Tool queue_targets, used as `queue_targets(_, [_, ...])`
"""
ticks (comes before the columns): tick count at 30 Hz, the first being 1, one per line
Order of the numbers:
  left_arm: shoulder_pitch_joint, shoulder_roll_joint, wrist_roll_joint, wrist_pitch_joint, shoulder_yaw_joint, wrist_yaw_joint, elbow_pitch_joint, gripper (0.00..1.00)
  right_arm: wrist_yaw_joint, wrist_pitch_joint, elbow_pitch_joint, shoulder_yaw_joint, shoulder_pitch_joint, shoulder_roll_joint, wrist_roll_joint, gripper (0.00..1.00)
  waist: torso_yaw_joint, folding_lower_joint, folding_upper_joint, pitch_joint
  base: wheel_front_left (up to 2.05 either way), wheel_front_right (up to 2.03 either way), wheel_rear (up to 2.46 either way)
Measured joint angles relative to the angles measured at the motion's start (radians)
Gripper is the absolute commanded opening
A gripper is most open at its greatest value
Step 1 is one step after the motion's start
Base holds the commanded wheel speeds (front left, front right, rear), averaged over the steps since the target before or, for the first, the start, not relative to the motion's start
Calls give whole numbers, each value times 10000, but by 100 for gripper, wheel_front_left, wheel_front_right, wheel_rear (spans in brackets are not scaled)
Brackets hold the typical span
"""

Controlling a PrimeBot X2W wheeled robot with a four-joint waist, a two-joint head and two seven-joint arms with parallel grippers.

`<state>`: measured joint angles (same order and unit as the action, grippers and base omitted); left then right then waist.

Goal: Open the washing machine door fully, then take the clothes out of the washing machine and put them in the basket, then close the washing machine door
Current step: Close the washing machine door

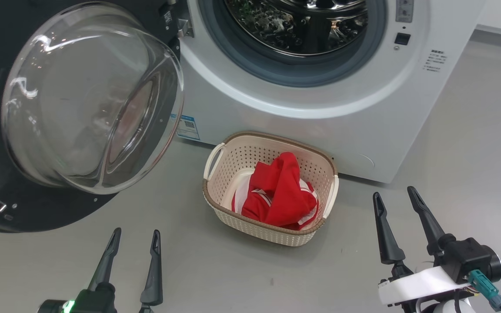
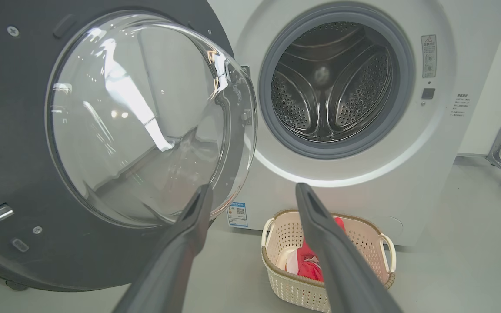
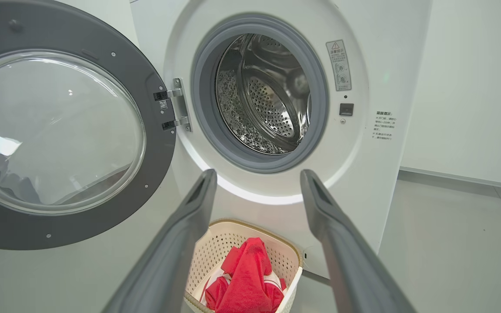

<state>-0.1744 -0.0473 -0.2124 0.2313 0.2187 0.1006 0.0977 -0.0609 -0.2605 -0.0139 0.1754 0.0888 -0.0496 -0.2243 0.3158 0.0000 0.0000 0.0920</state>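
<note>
Red clothes [image 1: 278,191] lie in the basket [image 1: 257,229] by the washer [image 1: 320,117], its door [image 1: 89,100] open at left. The left gripper [image 1: 137,230] and right gripper [image 1: 393,191] gape, empty.

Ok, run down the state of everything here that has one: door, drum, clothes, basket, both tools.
washing machine door: swung wide open
drum: empty as far as visible
clothes: bunched inside the basket
basket: upright on the floor before the washing machine
left tool: open, holding nothing
right tool: open, holding nothing
</note>
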Motion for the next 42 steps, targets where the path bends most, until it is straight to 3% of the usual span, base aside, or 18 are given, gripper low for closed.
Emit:
queue_targets(13, [-8,2,-171,77,-226,44,-128,100,-105,0,113,184,19,0,75,100,958,0,0,-49,0,0,0])
queue_targets(27, [-15,2,-249,88,-288,84,-128,100,-186,0,207,295,19,6,167,100,1076,0,0,-88,0,0,0])
queue_targets(28, [-15,2,-251,88,-288,84,-128,47,-192,0,209,293,19,6,167,100,1078,0,0,-89,0,0,0])
queue_targets(29, [-15,2,-280,88,-270,84,-121,17,-192,0,215,291,19,6,167,100,1085,0,0,-91,0,0,0])
queue_targets(30, [-15,2,-401,88,-251,84,-104,0,-192,0,217,291,19,6,167,100,1088,0,0,-92,0,0,0])
queue_targets(34, [-11,-2,-957,92,-134,-19,107,0,-192,0,215,278,18,6,167,100,1106,0,0,-87,0,0,0])
queue_targets(42, [51,2,-4702,163,422,-748,1012,0,-192,0,196,257,16,4,173,100,1170,0,0,28,0,0,0])
